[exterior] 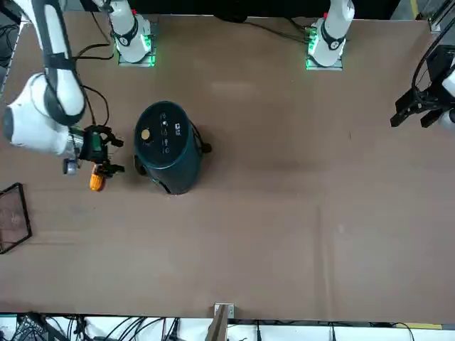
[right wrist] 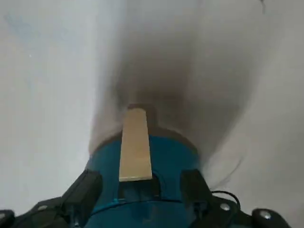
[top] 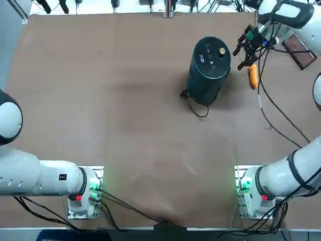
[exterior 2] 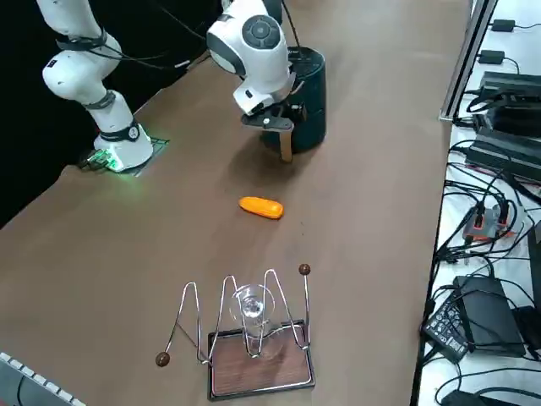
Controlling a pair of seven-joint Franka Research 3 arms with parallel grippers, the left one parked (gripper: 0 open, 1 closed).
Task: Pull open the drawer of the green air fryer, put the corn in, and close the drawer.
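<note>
With twelve o'clock straight across the table from my bases, my right gripper [right wrist: 142, 183] is at the fryer's [top: 209, 70] two o'clock, the handle [right wrist: 135, 147] between its fingers. The corn [top: 253, 76] lies at the fryer's three; at the corn's two sits the rack [exterior 2: 260, 372], with a glass [exterior 2: 254, 306] in it.

Green air fryer [top: 206, 75] on worktop [top: 135, 125], upper middle, gold knob [top: 222, 50] on top, black cord [top: 200, 115] near its base. Right gripper [top: 239, 58] just right of fryer. Corn [top: 253, 76] near gripper; dark-framed tray [top: 302, 56] farther right.
</note>
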